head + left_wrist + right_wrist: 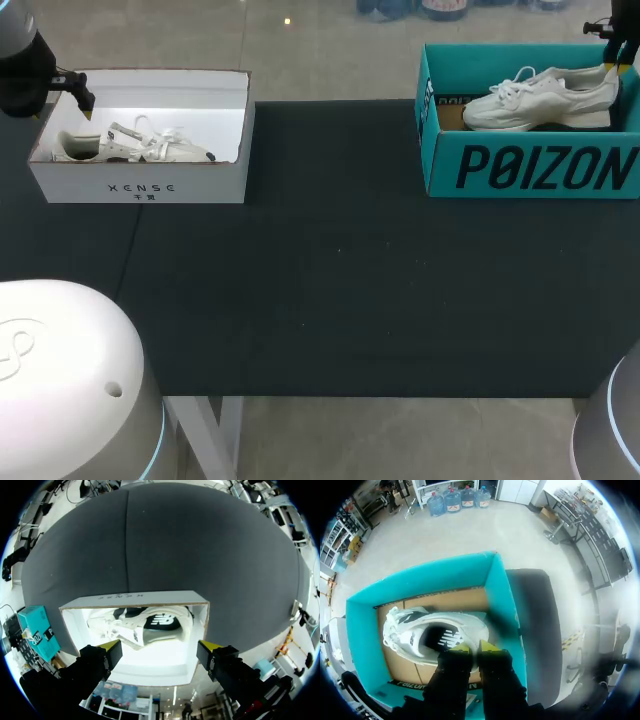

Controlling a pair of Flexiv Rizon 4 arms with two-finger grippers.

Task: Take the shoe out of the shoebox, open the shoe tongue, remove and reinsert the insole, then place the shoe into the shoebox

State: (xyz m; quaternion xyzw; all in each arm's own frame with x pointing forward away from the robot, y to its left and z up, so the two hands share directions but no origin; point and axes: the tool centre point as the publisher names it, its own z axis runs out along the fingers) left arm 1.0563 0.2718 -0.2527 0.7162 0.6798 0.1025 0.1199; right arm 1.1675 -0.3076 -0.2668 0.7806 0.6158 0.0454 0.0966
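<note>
Currently right pincer (474,647) pinches heel of white shoe (540,98) inside teal shoebox (530,170); left pincer (160,648) gapes wide above white box (140,185) on bench (330,290).

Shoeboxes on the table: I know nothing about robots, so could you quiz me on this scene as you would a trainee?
1. True or false: the left gripper is open above the white shoebox.
2. The right gripper is shut on: A) a loose insole; B) the heel of the sneaker in the teal shoebox; C) nothing.
3. How many shoes lie in the white shoebox?
Key: 1 true; 2 B; 3 one, the white shoe.
</note>
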